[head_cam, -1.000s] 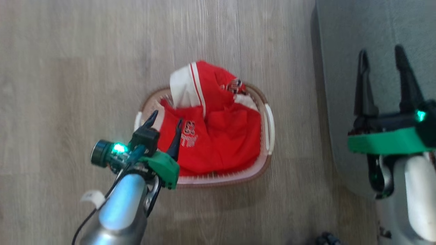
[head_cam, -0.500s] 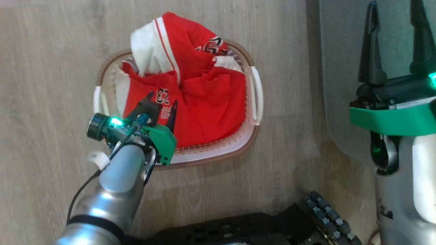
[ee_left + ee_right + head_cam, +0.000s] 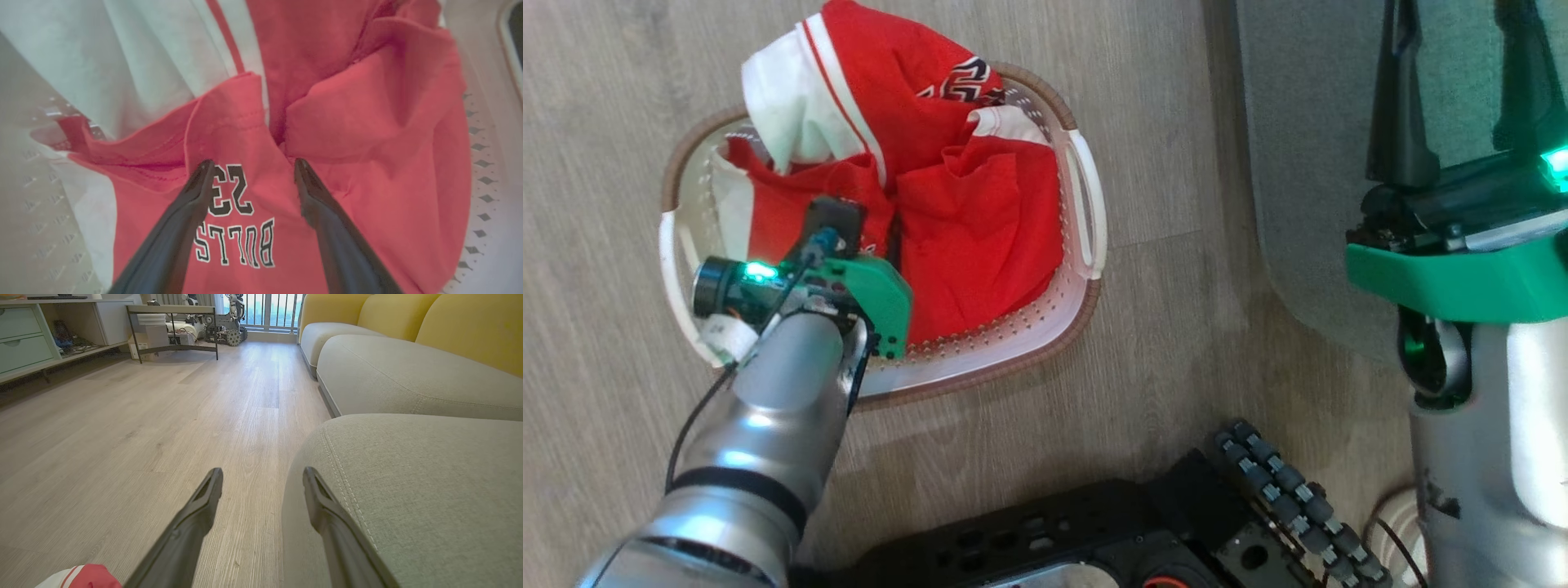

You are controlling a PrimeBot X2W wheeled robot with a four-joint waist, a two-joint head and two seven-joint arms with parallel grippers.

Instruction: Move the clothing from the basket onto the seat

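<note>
The clothing, red with white panels, lies heaped in the white basket on the wooden floor. My left gripper points down into the heap. In the left wrist view it stands open, its two tips against red fabric on either side of the printed "23". Nothing is pinched between them. My right gripper hangs open and empty over the edge of the grey seat. In the right wrist view, that gripper straddles the seat's stitched edge, and a scrap of clothing shows at the bottom left.
My black wheeled base sits just in front of the basket. Bare wooden floor stretches ahead. More grey cushions with yellow backrests line the right, and a shelf unit and a low table stand far off.
The head camera has tipped down, so the whole picture shifted. My left gripper has gone down from above the basket's near left rim into the clothing, still open. The right gripper stays open.
</note>
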